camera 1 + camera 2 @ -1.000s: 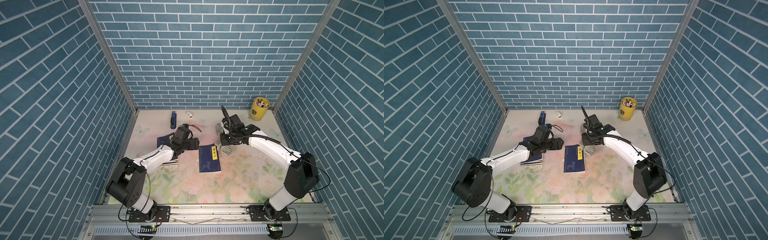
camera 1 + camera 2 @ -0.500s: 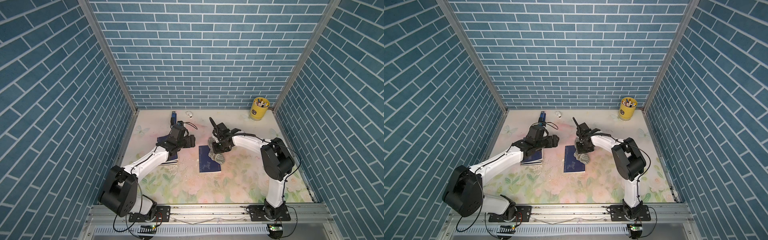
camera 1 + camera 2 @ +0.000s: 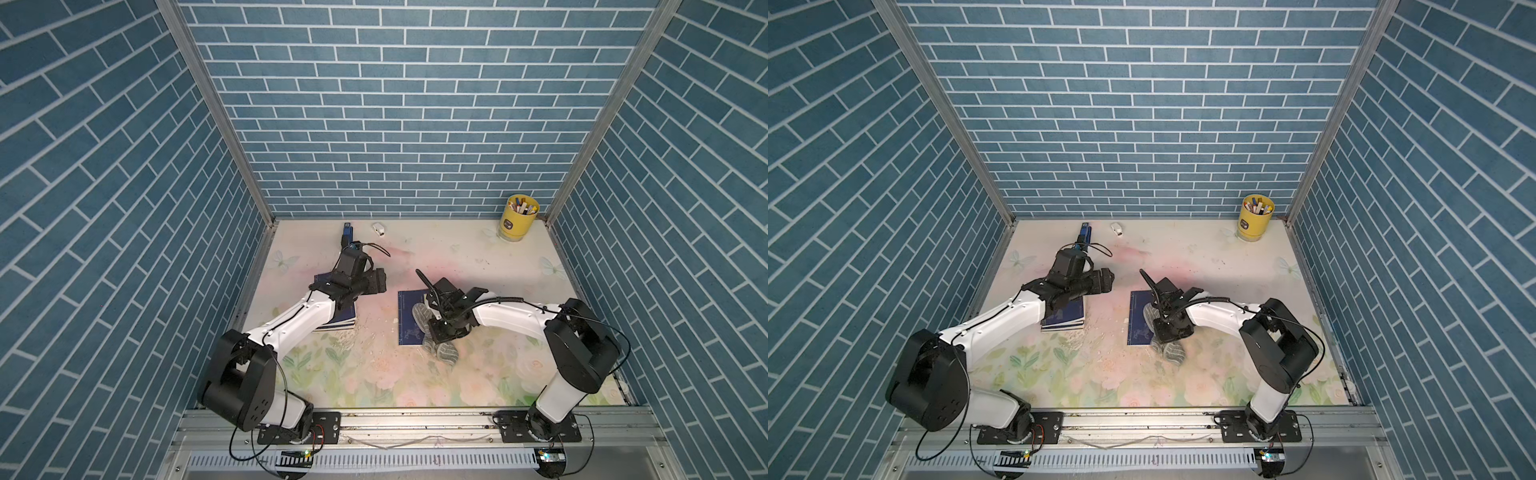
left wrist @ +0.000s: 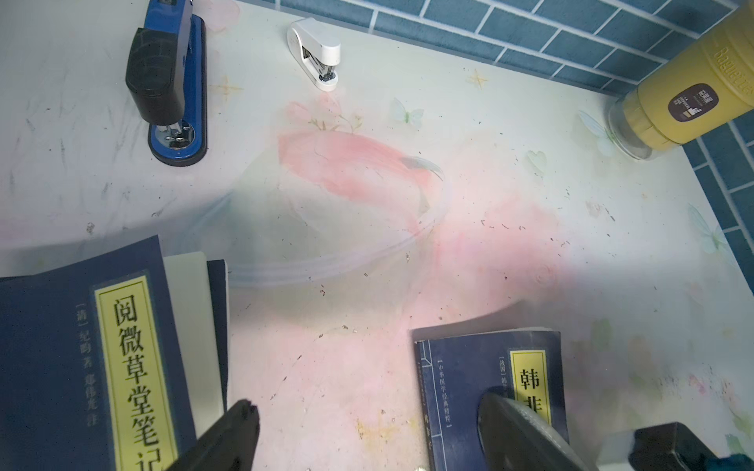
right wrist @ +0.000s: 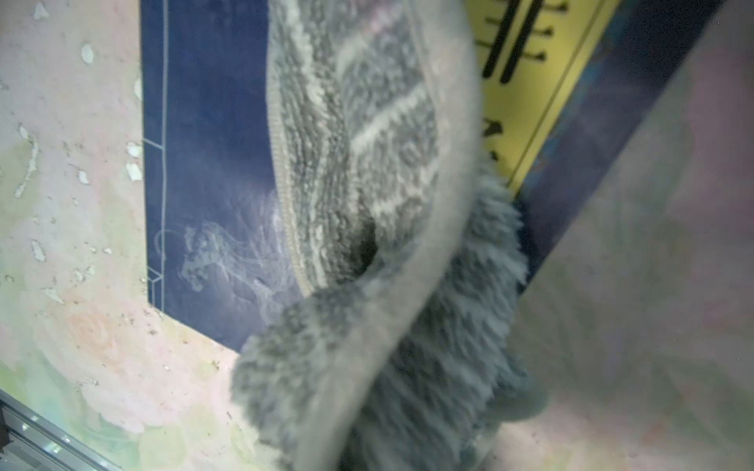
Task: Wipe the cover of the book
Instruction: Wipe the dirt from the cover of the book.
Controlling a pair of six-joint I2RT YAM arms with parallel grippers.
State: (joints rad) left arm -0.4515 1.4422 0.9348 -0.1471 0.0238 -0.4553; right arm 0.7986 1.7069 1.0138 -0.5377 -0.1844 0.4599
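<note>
Blue brick walls box in a flowery tabletop (image 3: 478, 374), and the book (image 3: 408, 326) lies flat at its middle, dark blue cover up. Over the book's right half sits the right end effector (image 3: 448, 329), closed tight on a grey cloth (image 3: 446, 353). Fabric hides the pinch itself in the right wrist view, so that grip is likely rather than certain. The cloth drapes across the cover and spills off the book's near right corner. Just left of the book's far edge hangs the left end effector (image 4: 367, 401), jaws spread wide, nothing between them. Further left of the book lies a stack of books, and a yellow cup (image 3: 517, 220) stands far behind, to the right.
</note>
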